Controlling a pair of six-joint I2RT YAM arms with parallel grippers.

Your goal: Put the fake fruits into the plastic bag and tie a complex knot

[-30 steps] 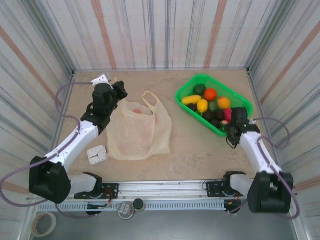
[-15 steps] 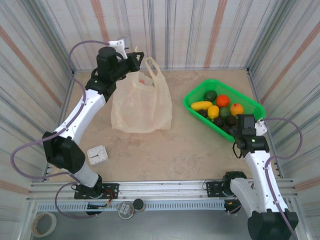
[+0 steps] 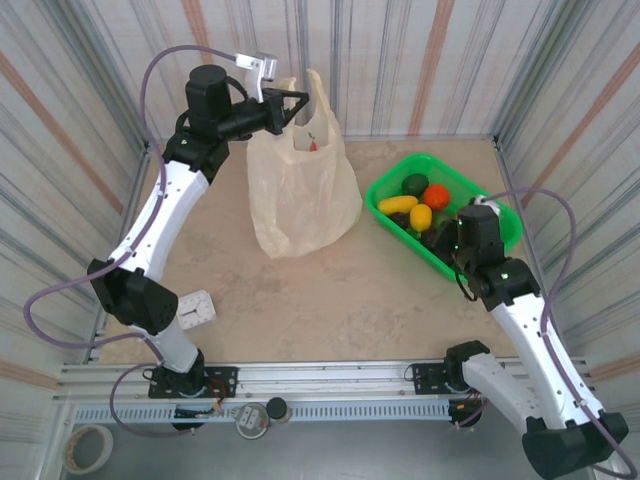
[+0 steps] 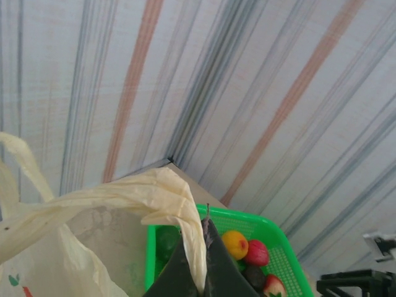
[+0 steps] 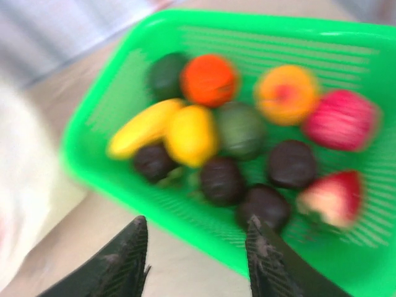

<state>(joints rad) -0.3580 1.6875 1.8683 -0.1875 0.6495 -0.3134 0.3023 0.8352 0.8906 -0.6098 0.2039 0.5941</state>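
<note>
Left jaws clamped on a handle of the plastic bag point(image 3: 300, 190), held upright at rear of surface point(image 3: 350, 300); right jaws partly open over fake fruits point(image 5: 192, 133) in green basket point(image 5: 86, 154)

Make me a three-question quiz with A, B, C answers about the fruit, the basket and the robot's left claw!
1. Where is the banana?
A in the basket
B on the wall
C on the floor

2. What colour is the basket?
A blue
B green
C black

3. What is the left claw doing?
A hanging open and empty
B squeezing an orange
C pinching the handle of the plastic bag

Answers:
1 A, it lies inside the mesh walls.
2 B, it is bright green all over.
3 C, the handle strip runs between its closed fingers.
</note>
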